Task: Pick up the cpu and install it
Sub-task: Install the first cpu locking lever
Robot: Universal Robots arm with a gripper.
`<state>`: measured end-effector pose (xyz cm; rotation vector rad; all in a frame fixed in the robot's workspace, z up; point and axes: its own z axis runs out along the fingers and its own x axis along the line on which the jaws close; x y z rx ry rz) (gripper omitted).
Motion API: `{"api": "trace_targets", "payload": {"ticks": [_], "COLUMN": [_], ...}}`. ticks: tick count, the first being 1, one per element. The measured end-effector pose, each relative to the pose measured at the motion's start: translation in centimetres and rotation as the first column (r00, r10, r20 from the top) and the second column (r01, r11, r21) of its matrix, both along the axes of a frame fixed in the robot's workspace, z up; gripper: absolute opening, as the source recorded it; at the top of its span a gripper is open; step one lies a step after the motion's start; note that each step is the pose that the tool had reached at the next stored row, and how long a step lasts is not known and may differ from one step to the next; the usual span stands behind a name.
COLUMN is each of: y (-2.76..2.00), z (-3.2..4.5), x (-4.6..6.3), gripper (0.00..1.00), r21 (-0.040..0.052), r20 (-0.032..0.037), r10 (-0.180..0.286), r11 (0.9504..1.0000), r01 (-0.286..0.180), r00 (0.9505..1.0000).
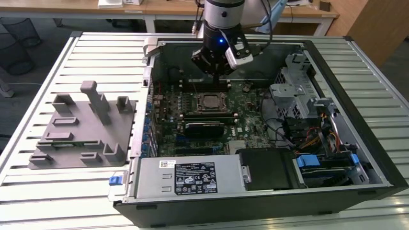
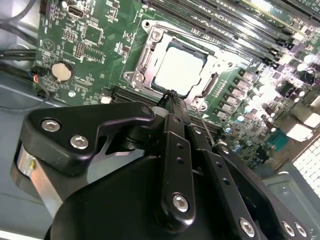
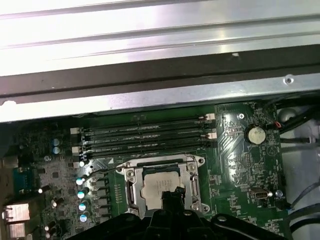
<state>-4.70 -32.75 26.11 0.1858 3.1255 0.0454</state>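
The cpu (image 2: 181,69) sits in its socket (image 3: 162,182), just beyond our end effector (image 2: 172,97); fingers look pressed together, holding nothing we see.

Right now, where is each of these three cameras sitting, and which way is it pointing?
Exterior view: off the arm, raised, looking down into the open computer case on a slatted table; the arm and its claw hang over the motherboard.
Second wrist view: on the arm, looking past the claw at the cpu lying in its socket.
First wrist view: on the arm, facing the memory slots and case wall; the claw shows at the picture's edge.
Shared: both wrist views show the cpu and a coin battery.
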Motion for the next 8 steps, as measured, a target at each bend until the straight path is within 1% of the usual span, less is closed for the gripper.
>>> {"api": "trace_targets", "payload": {"ticks": [4, 8], "y": [0.00, 0.00], "z": [0.00, 0.00], "x": [-0.6, -1.6], "gripper": [0.11, 0.11], "r21": [-0.0001, 0.0000], "r20": [-0.0001, -0.0001], "r10": [0.000, 0.000], "r11": [1.0000, 1.0000], "r01": [0.000, 0.000], "r00": [1.0000, 1.0000]}}
